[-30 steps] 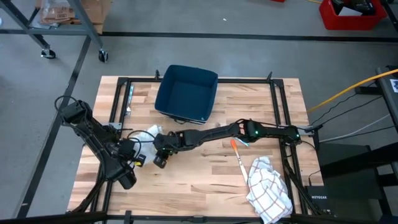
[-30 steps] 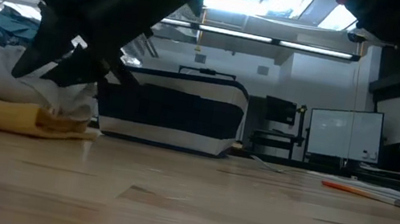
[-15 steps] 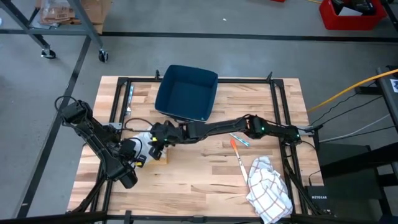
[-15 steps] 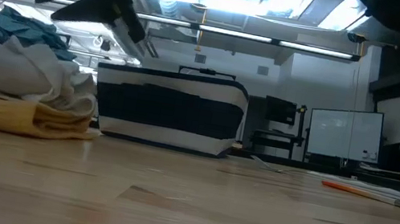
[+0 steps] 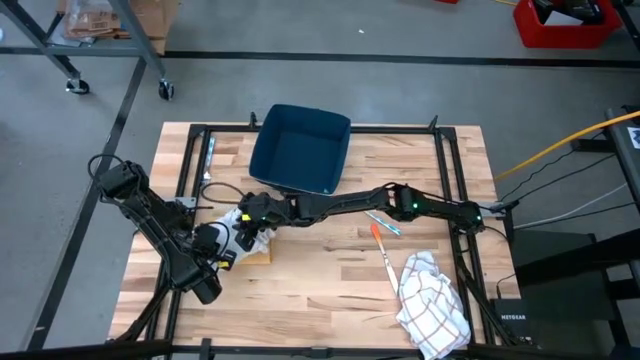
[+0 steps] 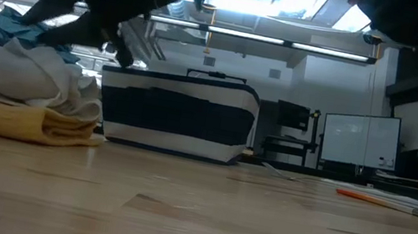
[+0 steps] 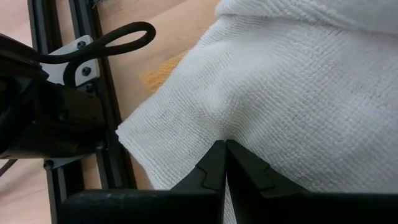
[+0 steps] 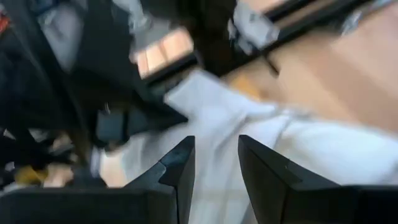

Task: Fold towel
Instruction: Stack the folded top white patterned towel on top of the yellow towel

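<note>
Towel, white: bunched in a heap (image 5: pixel 236 226) at the table's left side, lying on a yellow cloth (image 5: pixel 255 252) whose edge shows under it; in the low view the white folds (image 6: pixel 24 78) sit on the yellow layer (image 6: pixel 21 121).
Left gripper: at the heap's left edge (image 5: pixel 218 240), fingers pressed together (image 7: pixel 219 163) above the white towel (image 7: pixel 298 93); not holding the cloth.
Left arm: reaches in from the table's left edge, along the black frame rail (image 5: pixel 187 165).
Right gripper: over the heap from the right (image 5: pixel 256 214), fingers (image 8: pixel 181 163) parted with white towel (image 8: pixel 217 134) showing in the gap; whether they pinch the cloth I cannot tell.
Right arm: stretched across the table from the right side, passing in front of the blue bin.
Blue bin: (image 5: pixel 299 150) at the table's far middle, apart from the heap.
Second towel, white with grey checks: crumpled (image 5: pixel 432 299) near the table's right front corner, well apart from both grippers.
Orange pen: (image 5: pixel 382 247) on the wood between the right arm and the checked towel.
Table: pale wood planks (image 5: pixel 330 290).
</note>
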Robot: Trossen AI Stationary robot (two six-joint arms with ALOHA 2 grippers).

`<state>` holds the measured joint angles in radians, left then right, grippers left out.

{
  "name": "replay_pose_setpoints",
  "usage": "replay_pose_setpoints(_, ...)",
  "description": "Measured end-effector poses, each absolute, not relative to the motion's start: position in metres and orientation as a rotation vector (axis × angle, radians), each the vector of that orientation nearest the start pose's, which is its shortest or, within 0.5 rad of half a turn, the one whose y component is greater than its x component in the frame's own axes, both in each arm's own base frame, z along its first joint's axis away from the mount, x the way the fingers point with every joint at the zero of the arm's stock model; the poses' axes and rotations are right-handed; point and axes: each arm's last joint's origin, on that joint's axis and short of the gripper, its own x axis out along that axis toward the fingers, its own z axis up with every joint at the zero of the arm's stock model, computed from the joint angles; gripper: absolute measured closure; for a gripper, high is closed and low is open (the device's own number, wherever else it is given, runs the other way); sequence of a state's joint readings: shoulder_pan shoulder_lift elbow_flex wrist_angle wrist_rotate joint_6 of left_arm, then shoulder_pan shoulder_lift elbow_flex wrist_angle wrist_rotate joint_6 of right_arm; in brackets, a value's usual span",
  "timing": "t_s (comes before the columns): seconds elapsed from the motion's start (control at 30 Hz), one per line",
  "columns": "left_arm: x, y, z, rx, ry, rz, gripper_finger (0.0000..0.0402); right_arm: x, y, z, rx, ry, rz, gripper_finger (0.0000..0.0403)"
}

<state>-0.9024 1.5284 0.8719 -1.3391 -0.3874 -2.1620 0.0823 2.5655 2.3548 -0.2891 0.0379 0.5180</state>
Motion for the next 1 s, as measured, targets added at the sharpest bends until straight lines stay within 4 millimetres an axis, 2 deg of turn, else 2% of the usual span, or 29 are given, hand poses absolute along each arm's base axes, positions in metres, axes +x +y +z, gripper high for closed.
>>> replay_pose_setpoints(0.13, 0.133, -0.151, 0.179, -0.506, 0.976, 1.176, 0.0396, 0.578, 0.05, 0.197, 0.477, 0.521, -0.074, 0.0276)
replay_pose_setpoints(0.53, 0.135, -0.152, 0.178, -0.513, 0.959, 1.145, 0.0396, 0.578, 0.048, 0.197, 0.439, 0.517, -0.104, 0.0276)
replay_pose_setpoints(0.83, 0.137, -0.154, 0.177, -0.534, 0.959, 1.122, 0.0396, 0.582, 0.05, 0.173, 0.451, 0.558, -0.085, 0.0276)
replay_pose_setpoints(1.0, 0.137, -0.155, 0.177, -0.542, 0.958, 1.117, 0.0396, 0.582, 0.049, 0.172, 0.449, 0.556, -0.096, 0.0276)
